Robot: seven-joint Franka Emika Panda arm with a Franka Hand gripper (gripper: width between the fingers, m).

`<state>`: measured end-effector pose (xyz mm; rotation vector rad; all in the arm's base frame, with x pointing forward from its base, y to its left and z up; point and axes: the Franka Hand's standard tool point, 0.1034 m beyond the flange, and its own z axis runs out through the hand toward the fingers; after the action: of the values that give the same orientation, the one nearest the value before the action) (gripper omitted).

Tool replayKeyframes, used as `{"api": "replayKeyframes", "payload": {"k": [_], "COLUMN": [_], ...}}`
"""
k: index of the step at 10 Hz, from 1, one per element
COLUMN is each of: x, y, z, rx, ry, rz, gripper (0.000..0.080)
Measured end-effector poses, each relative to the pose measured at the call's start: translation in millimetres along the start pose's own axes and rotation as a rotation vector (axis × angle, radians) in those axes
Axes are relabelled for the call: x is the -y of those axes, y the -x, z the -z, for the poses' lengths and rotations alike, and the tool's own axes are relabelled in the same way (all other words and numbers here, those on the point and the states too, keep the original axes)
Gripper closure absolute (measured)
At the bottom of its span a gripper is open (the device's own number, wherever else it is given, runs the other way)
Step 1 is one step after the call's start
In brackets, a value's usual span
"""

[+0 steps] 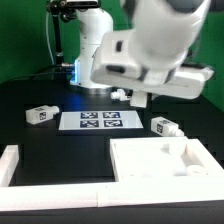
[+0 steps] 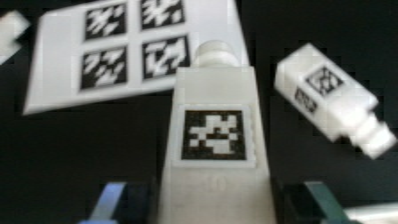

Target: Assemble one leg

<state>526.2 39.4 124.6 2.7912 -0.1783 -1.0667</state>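
Closest to wrist camera: leg (image 2: 214, 130), white, seen lengthwise, black-and-white tag facing the lens, narrow screw tip pointing toward marker board (image 2: 116, 50). Sits centred in gripper (image 2: 214, 200), between the two fingers (image 2: 112, 200). Dark gap visible on each side between finger and leg body, but claw noted as closed, jaws stopped by the leg and holding it. Leg is lifted clear of the table. Leg tip overlaps the marker board's edge in the wrist view.

Second leg (image 2: 334, 95), same type, lying on the black table (image 1: 30, 140) beside the centred leg, apart from it, tilted at an angle to it, tag up. In the exterior view seen as (image 1: 165, 126), just off the marker board (image 1: 98, 120) toward the exterior view's right.

Third leg (image 1: 40, 114) on the table toward the exterior view's left of the marker board, well apart from the second.

Tabletop (image 1: 140, 160), large white square with raised rim, lying flat near the exterior view's lower right. White rail (image 1: 10, 163) at the exterior view's lower left edge.

Arm (image 1: 150, 50) fills the upper middle of the exterior view, wrist hanging above the marker board's right end; centred leg mostly hidden behind it there.
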Motion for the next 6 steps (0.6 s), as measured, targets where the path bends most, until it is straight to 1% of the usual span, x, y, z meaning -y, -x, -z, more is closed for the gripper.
{"api": "replayKeyframes", "payload": {"k": [1, 2, 3, 4, 5, 6], "x": [0.8, 5.6, 7.3, 11.4, 13.7, 12.9], "y": [-0.9, -0.6, -1.6, -2.0, -2.4, -4.1], "z": [0.2, -1.9, -3.4, -4.9, -3.9, 4.5], "rx": [-0.014, -0.017, -0.026, -0.033, -0.042, -0.067], "ry": [0.076, 0.112, 0.182, 0.238, 0.28, 0.347], "rz": [0.017, 0.03, 0.044, 0.06, 0.079, 0.101], "gripper": [0.0506, 0.0506, 0.0506, 0.0506, 0.0506, 0.0506]}}
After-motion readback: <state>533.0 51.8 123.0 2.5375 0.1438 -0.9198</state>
